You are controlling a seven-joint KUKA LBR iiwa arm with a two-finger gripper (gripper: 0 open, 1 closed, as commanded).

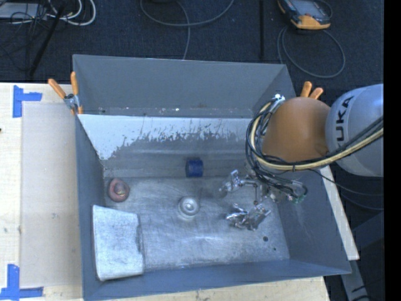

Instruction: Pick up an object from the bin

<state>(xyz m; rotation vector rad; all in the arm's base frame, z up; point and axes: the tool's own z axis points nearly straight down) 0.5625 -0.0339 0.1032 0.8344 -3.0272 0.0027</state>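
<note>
Nothing is picked up yet: the claw (241, 200) hangs low at about 3 o'clock in the bin (175, 86), under the arm's orange cover (294, 130) and its looped cables (255, 144). Its two metal fingers are spread, with what looks like bare grey floor between them. All four loose things lie on the floor and none is between the fingers, so the choosing, closing and lifting are all left to do. The nearest thing is a silver round piece (187, 207) close to the middle of the floor, at 9 o'clock from the claw and clearly apart from it. A small blue block (194, 167) sits at 12 o'clock by the foot of the back wall, up at roughly 10 o'clock from the claw. A brown round piece (118, 190) lies well away at 9 to 10 o'clock in the bin, and a white pad (118, 249) fills the 8 o'clock corner. As for heading, the silver piece looks round from above and shows no long axis, so it points no particular way; the same seems true of the brown piece and the blue block. Only the pad is oblong, and its long axis runs roughly from 12 to 6 o'clock, along the left wall.
</note>
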